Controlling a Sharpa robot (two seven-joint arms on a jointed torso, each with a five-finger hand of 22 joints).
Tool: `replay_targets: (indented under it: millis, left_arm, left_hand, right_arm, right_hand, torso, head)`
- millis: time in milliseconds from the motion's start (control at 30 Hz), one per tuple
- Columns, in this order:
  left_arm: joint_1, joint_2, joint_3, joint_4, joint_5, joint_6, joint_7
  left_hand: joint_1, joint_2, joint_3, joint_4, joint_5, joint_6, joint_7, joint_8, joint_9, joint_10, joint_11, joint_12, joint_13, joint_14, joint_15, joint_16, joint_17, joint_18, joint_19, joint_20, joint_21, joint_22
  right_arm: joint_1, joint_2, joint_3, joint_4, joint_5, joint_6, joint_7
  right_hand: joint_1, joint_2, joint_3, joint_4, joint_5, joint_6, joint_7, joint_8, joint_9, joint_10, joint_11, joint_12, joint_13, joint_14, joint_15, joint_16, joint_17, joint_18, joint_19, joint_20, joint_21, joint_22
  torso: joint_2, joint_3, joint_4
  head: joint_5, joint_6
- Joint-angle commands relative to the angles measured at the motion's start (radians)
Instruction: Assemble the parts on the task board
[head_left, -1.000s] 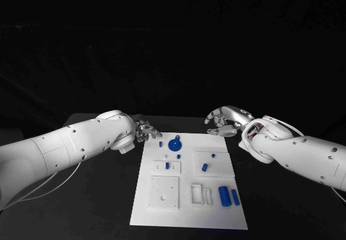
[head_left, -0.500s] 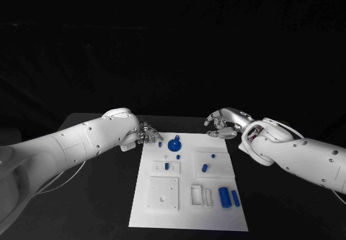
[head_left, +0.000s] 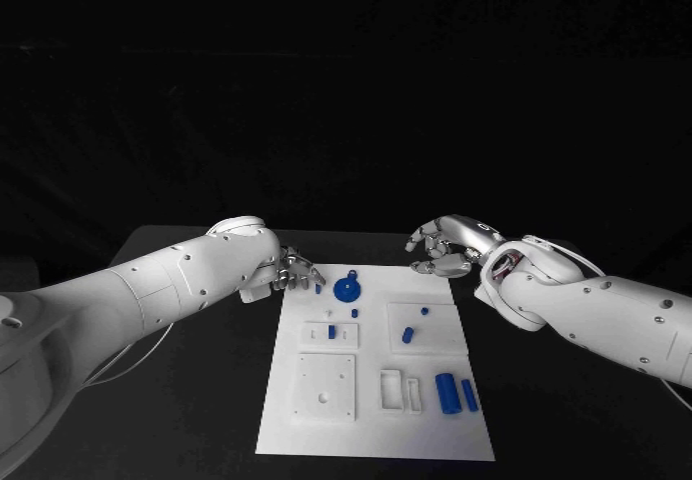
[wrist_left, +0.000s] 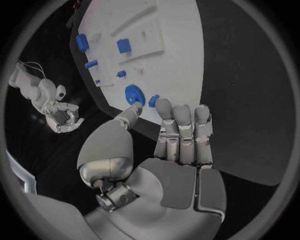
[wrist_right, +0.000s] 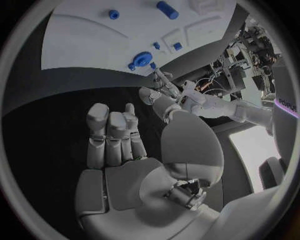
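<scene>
The white task board (head_left: 372, 425) lies in the middle of the table. A blue gear (head_left: 348, 290) sits near its far edge, with a small blue peg (head_left: 320, 288) beside it. More small blue parts (head_left: 408, 334) lie mid-board, and two blue cylinders (head_left: 447, 392) lie at the near right. My left hand (head_left: 296, 270) hovers at the board's far left corner, fingers apart and holding nothing. Its fingertips (wrist_left: 181, 112) are close to the gear (wrist_left: 134, 94). My right hand (head_left: 444, 248) hovers over the far right corner, loosely curled and holding nothing. The gear (wrist_right: 140, 60) lies to its left.
White raised blocks with recesses (head_left: 326, 384) and narrow slots (head_left: 392, 388) stand on the near half of the board. Black table (head_left: 202, 400) surrounds the board on both sides. From each wrist I see the other hand (wrist_left: 60, 117) across the board's far edge.
My left arm has drawn in a little, bringing the hand slightly nearer the gear. The right hand has hardly moved. The parts lie as before.
</scene>
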Motion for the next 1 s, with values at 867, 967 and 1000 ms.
replay_targets:
  millis: [867,967,1000]
  left_arm:
    - [-0.018,0.033,0.001,-0.064,0.025,0.009,0.032]
    - [-0.02,0.035,0.001,-0.072,0.029,0.004,0.035]
    - [-0.02,0.035,0.001,-0.073,0.03,0.003,0.035]
  left_hand:
    - [0.003,0.022,-0.007,0.004,-0.001,-0.002,0.006,0.001,-0.004,-0.002,0.002,-0.003,0.005,-0.006,-0.001,0.003,0.002,-0.012,-0.001,-0.143,0.001,0.005]
    - [0.004,0.024,-0.008,0.004,-0.001,-0.002,0.007,0.001,-0.005,-0.003,0.002,-0.004,0.005,-0.007,0.0,0.003,0.002,-0.012,-0.002,-0.143,0.0,0.006]
    - [0.004,0.024,-0.008,0.003,-0.001,-0.003,0.007,0.001,-0.005,-0.003,0.002,-0.004,0.005,-0.007,0.0,0.003,0.001,-0.012,-0.002,-0.143,0.0,0.006]
  right_arm:
    - [0.0,0.006,0.001,0.002,-0.003,0.005,0.004]
    - [0.0,0.006,0.001,0.002,-0.004,0.005,0.004]
    - [0.0,0.006,0.001,0.002,-0.004,0.005,0.004]
  right_hand:
    - [-0.003,-0.007,-0.003,0.004,0.006,-0.003,0.008,0.0,0.001,-0.004,-0.003,0.005,-0.002,0.004,-0.006,-0.004,0.002,0.062,-0.002,-0.005,-0.006,0.014]
    - [-0.003,-0.007,-0.003,0.004,0.006,-0.003,0.008,0.0,0.001,-0.004,-0.003,0.005,-0.002,0.004,-0.006,-0.004,0.002,0.062,-0.002,-0.005,-0.006,0.014]
    - [-0.003,-0.007,-0.003,0.004,0.006,-0.003,0.008,0.0,0.001,-0.004,-0.003,0.005,-0.002,0.004,-0.006,-0.004,0.002,0.062,-0.002,-0.005,-0.006,0.014]
  torso:
    - [0.0,-0.0006,0.0014]
    - [0.0,-0.0005,0.0009]
    - [0.0,-0.0005,0.0009]
  head:
    - [-0.007,-0.003]
    - [-0.007,-0.003]
    - [-0.007,-0.003]
